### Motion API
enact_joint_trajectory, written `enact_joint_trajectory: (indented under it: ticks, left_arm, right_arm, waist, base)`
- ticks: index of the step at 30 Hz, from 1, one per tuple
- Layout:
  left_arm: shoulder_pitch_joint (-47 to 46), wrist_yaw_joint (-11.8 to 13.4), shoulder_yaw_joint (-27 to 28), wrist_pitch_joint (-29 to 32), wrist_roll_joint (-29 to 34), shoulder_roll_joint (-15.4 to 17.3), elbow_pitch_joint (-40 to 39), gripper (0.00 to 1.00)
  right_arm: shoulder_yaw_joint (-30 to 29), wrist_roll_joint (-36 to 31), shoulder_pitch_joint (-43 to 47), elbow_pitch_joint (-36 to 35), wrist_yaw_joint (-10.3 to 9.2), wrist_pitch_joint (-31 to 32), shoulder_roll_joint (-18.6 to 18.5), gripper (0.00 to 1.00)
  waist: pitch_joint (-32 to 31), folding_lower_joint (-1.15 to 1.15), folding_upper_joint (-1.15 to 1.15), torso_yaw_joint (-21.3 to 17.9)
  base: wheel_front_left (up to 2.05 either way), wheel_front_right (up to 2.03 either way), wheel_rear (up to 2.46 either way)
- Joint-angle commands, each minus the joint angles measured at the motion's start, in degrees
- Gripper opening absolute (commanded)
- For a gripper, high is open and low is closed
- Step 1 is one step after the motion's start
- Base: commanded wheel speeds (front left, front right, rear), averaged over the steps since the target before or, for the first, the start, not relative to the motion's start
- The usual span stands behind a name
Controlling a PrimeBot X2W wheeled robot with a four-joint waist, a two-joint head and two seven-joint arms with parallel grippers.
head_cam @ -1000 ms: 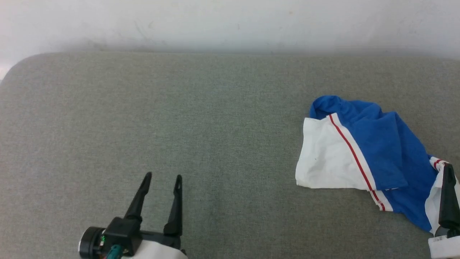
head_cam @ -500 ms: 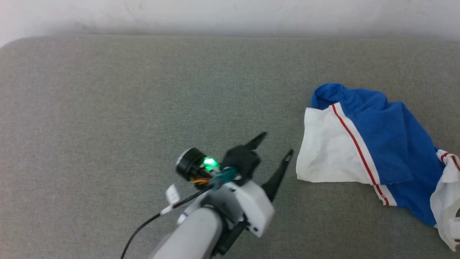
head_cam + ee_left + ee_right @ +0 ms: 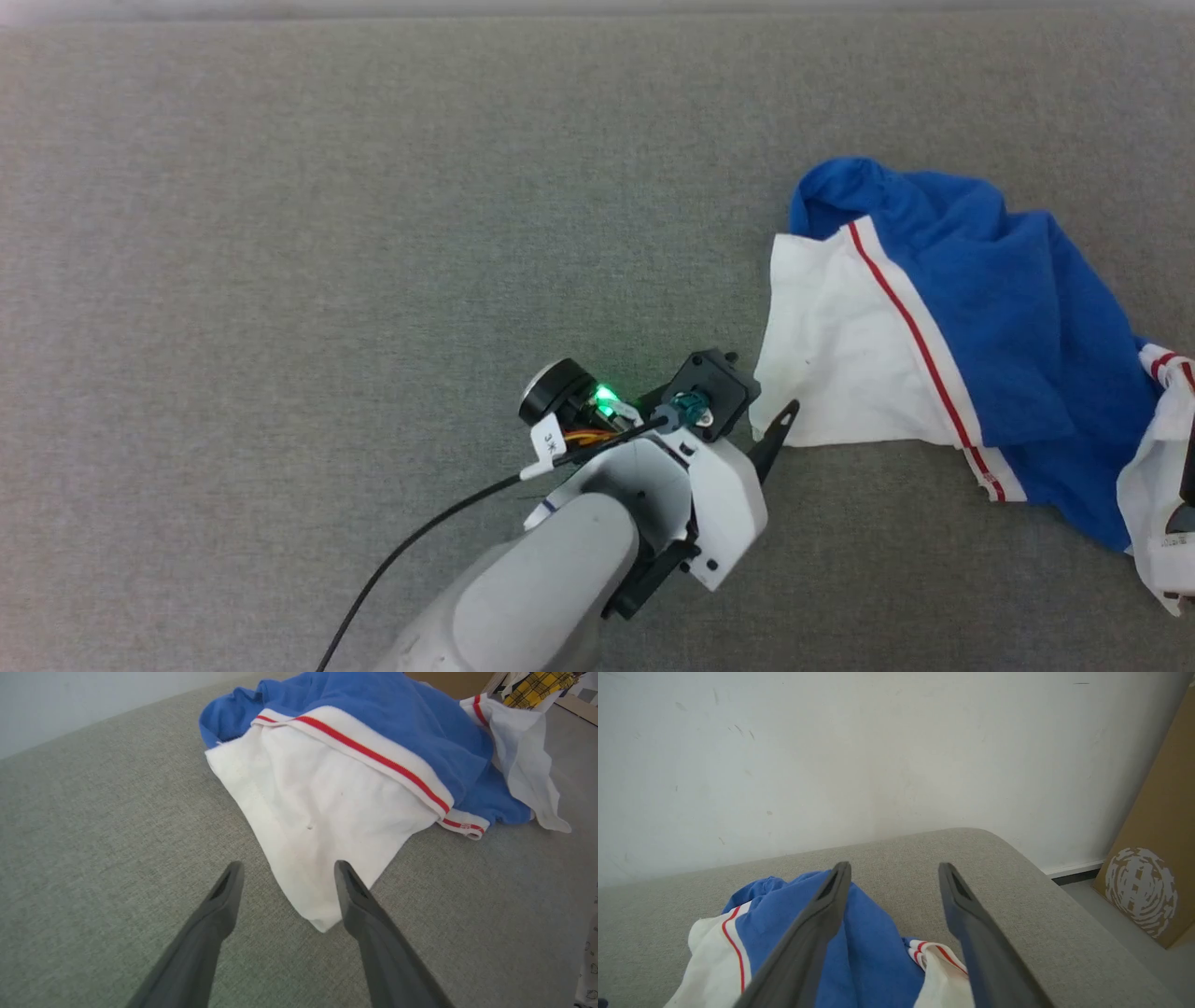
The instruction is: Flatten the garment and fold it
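Lying crumpled at right side of grey padded surface [image 3: 280, 233], garment [image 3: 980, 345] is spreading white sleeve [image 3: 327, 812] toward centre. Left gripper [image 3: 286, 870] is hovering with fingers spread wide either side of sleeve corner, grasping nothing, probably lining up pinch to drag cloth flat. Right gripper [image 3: 894, 868] is hanging over garment's other end, fingers parted, empty.

Shirt [image 3: 1018, 317]: bright blue body, white sleeves, white trim carrying a thin red stripe. Work surface [image 3: 280, 233]: grey woven fleck. Wall [image 3: 831, 742]: off-white, faintly scuffed. Cardboard box [image 3: 1164, 826]: brown, pale round print. Left gripper [image 3: 286, 868]: dark grey. Forearm [image 3: 560, 579]: pale grey and white.
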Motion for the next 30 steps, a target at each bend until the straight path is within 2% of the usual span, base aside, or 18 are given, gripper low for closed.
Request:
enact_joint_trajectory:
  ticks: [1, 5, 11, 12, 13, 14, 18, 21, 25, 27, 30]
  left_arm:
    - [-1.29, 0.62, -0.58, -0.44, -0.71, -0.26, 0.27, 1.0]
    - [-3.46, 2.34, -3.43, -0.07, -2.73, -0.27, 2.24, 1.0]
    - [-6.22, 6.02, -7.12, 2.92, -2.49, -0.27, 7.52, 1.0]
    - [-6.51, 6.23, -7.69, 3.21, -2.69, -0.27, 8.07, 0.9]
    - [-6.71, 6.33, -8.2, 3.37, -3.12, -0.27, 8.36, 0.2]
    - [-6.84, 6.17, -8.83, 3.65, -3.67, -0.27, 8.55, 0.0]
    - [-7.22, 6.35, -10.11, 3.26, -6.2, -0.28, 8.1, 0.0]
    - [-7.36, 7.61, -9.52, 1.54, -8.24, -0.28, 6.96, 0.0]
    - [-7.06, 10.02, -5.89, -1.5, -10.72, 0.19, 4.15, 0.0]
    - [-5.61, 11.45, -3.07, -2.51, -12.42, 1.83, 1.05, 0.0]
    - [-0.74, 14.45, 1.71, -2.71, -15.46, 6.41, -6.62, 0.0]
  right_arm:
    - [0.01, 0.26, -0.98, 0.08, -0.05, -0.28, 0.15, 1.0]
    - [0.46, 0.3, -1.88, 0.64, -0.05, -0.53, 0.15, 1.0]
    - [1.37, 0.46, -3.13, 1.19, -0.05, -0.9, 0.15, 1.0]
    - [1.41, 0.5, -3.27, 1.26, -0.05, -0.92, 0.15, 1.0]
    - [1.39, 0.49, -3.39, 1.33, -0.05, -0.96, 0.15, 1.0]
    - [1.3, 0.49, -3.5, 1.42, -0.05, -1.01, 0.15, 1.0]
    - [0.74, 0.41, -3.71, 2.1, -0.05, -1.28, 0.15, 1.0]
    - [0.56, 0.47, -3.56, 2.6, -0.05, -1.48, 0.15, 1.0]
    - [0.22, 0.27, -2.94, 2.9, -0.05, -1.46, 0.15, 1.0]
    - [0.06, 0.15, -2.46, 2.85, -0.05, -1.17, 0.15, 1.0]
    - [-0.69, 0.02, -1.44, 2.74, -0.05, -0.71, 0.15, 1.0]
  waist:
    - [2.5, -0.01, 0.0, -1.69]
    - [4.05, -0.01, 0.0, -2.29]
    - [5.41, -0.01, 0.0, -3.12]
    - [5.5, -0.01, 0.0, -3.18]
    - [5.55, -0.01, 0.0, -3.21]
    - [5.55, -0.01, 0.0, -3.19]
    - [4.71, -0.01, 0.0, -2.54]
    - [3.06, -0.01, 0.0, -1.51]
    - [0.17, -0.01, 0.0, 0.52]
    - [-1.33, -0.01, 0.0, 1.6]
    - [-3.36, -0.01, 0.0, 3.29]
  base:
    - [0.0, 0.0, 0.0]
    - [0.0, 0.0, 0.0]
    - [0.0, 0.0, 0.0]
    - [0.0, 0.0, 0.0]
    - [0.0, 0.0, 0.0]
    - [0.0, 0.0, 0.0]
    - [0.0, 0.0, 0.0]
    - [0.0, 0.0, 0.0]
    - [0.0, 0.0, 0.0]
    - [0.0, 0.0, 0.0]
    - [0.0, 0.0, 0.0]
